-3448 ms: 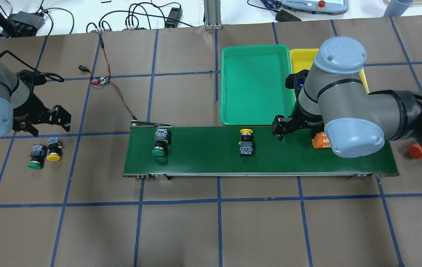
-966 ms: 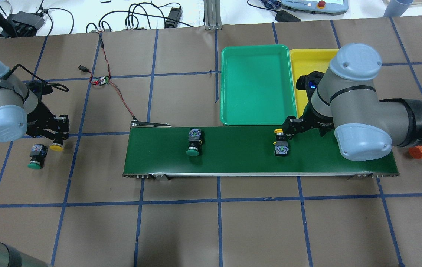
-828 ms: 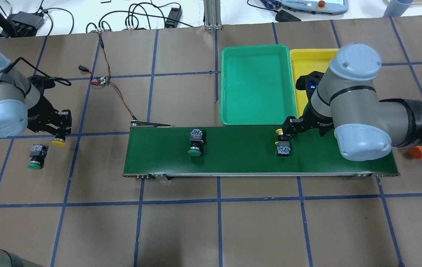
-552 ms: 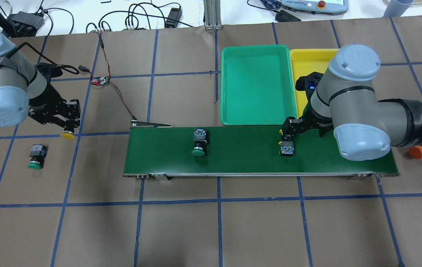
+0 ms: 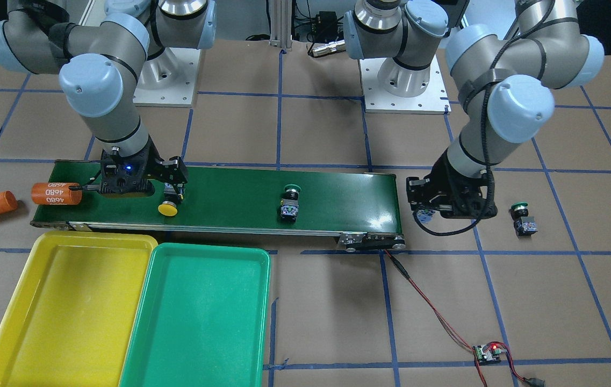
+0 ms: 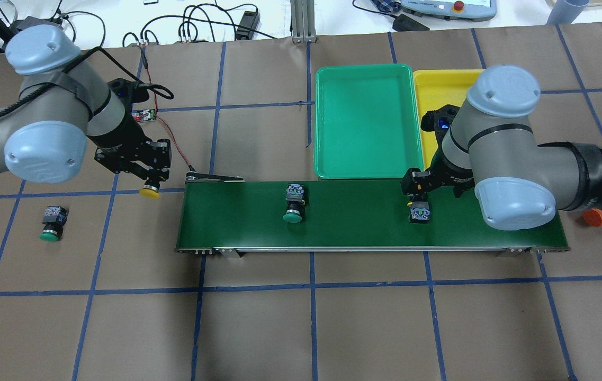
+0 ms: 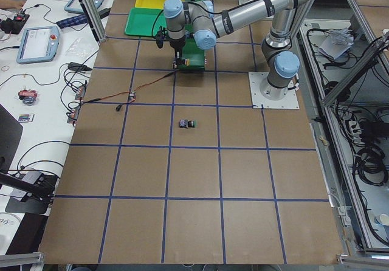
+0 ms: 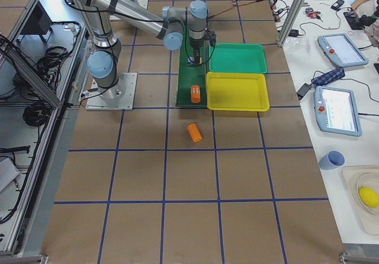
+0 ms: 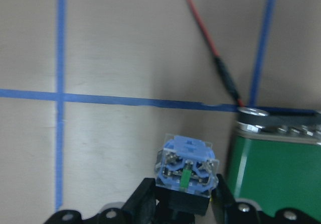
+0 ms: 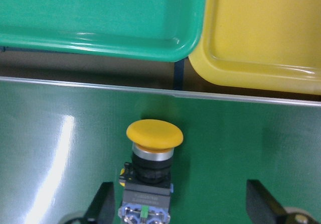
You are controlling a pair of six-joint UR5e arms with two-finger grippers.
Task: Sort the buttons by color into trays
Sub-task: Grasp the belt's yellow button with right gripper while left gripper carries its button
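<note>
Now your left jaws pinch a yellow button [image 6: 149, 190] beside the conveyor [image 6: 353, 222], likely to load it. Your right jaws, spread, straddle a second yellow button [image 10: 153, 136], likely bound for the yellow tray [image 6: 441, 84].

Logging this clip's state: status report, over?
Left pincer shut on held yellow button, near conveyor belt end. Right pincer open astride belt yellow button. Yellow tray, green tray empty. Orange cylinder beside right pincer, not blocking.

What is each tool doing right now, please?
Left tool: closed, holding a yellow button.
Right tool: open, straddling the other yellow button on the conveyor belt.
</note>
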